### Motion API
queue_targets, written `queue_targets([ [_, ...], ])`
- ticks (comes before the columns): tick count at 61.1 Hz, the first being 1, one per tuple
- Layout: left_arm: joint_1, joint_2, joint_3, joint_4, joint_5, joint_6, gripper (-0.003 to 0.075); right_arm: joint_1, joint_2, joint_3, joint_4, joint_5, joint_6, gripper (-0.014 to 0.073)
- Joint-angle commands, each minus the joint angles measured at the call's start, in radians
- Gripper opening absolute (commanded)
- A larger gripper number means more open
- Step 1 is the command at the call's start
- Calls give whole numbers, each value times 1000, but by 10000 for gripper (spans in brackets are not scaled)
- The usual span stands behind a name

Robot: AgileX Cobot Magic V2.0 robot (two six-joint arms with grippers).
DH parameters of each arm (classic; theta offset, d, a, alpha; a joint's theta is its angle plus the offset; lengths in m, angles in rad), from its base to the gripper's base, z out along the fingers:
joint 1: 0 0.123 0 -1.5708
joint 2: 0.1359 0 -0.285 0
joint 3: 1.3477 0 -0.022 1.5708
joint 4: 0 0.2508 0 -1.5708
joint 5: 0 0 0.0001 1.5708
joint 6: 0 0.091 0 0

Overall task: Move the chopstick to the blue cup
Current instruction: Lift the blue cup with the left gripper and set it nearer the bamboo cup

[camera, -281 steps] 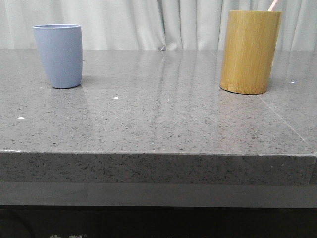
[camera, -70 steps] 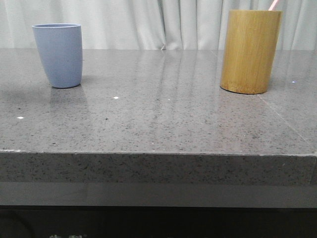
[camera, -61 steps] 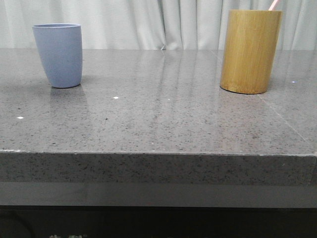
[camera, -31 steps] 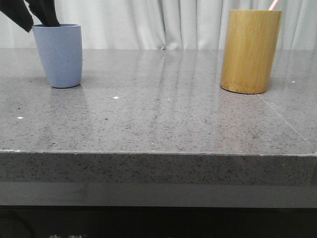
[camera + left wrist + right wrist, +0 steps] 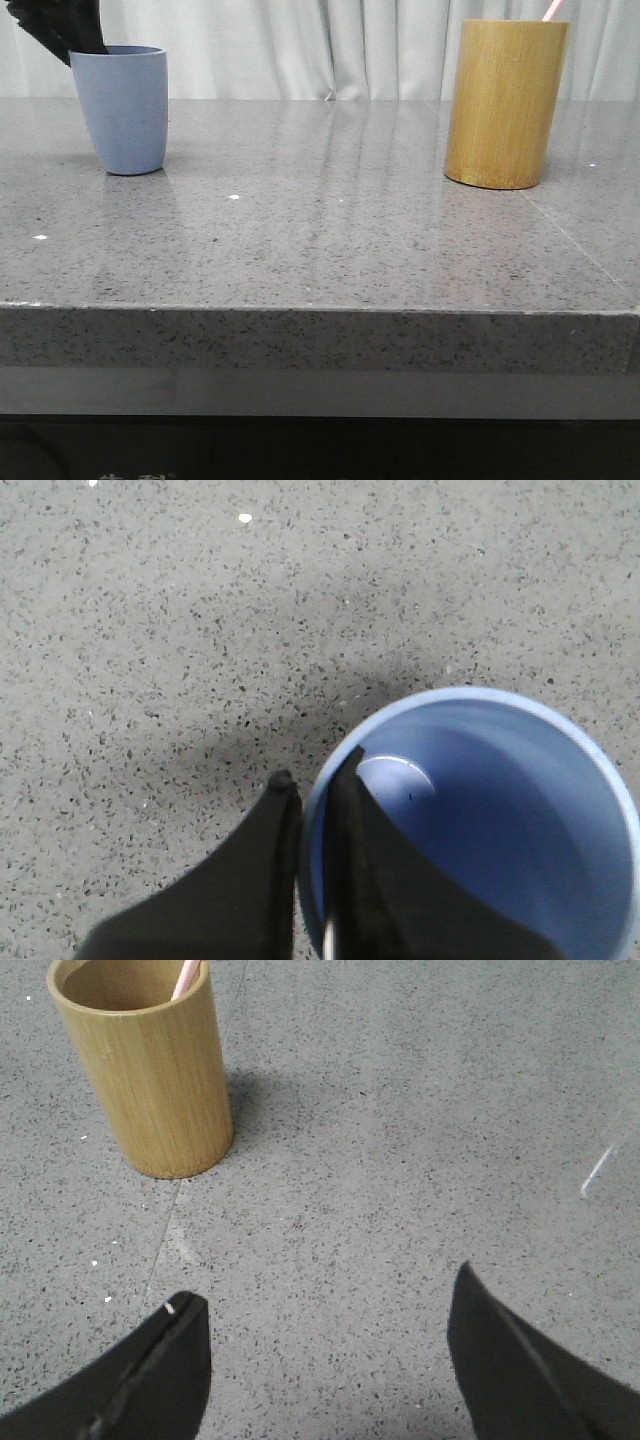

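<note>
The blue cup [image 5: 122, 110] stands upright at the far left of the counter. My left gripper [image 5: 72, 40] comes down at the cup's left rim. In the left wrist view the blue cup [image 5: 500, 810] is empty, and my left gripper [image 5: 317, 766] is shut on its wall, one finger inside and one outside. The pink chopstick [image 5: 551, 10] pokes out of the bamboo holder [image 5: 505, 105] at the far right. In the right wrist view my right gripper [image 5: 327, 1285] hangs open over bare counter, well short of the bamboo holder [image 5: 150, 1080] with the chopstick [image 5: 187, 977] in it.
Both cups stand on a grey speckled stone counter [image 5: 320, 240], whose front edge [image 5: 320, 310] faces me. A thin seam [image 5: 580, 250] runs through the counter on the right. Pale curtains [image 5: 300, 45] hang behind.
My left gripper has come down into the front view at the top left and closed on the blue cup's rim. The cup has shifted slightly to the right.
</note>
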Motion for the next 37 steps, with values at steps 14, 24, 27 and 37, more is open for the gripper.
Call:
queue_targets([
  [14, -107, -52, -130, 0, 24, 1, -19, -2, 14, -34, 5, -98, -10, 519],
  [24, -192, -46, -171, 0, 20, 11, -19, -2, 27, -34, 8, -95, -10, 519],
  [27, -216, -46, -175, 0, 16, 17, -19, -2, 30, -34, 8, -95, -10, 519],
  [37, -275, -45, -177, 0, -16, 19, -19, -2, 54, -34, 14, -95, -10, 519],
])
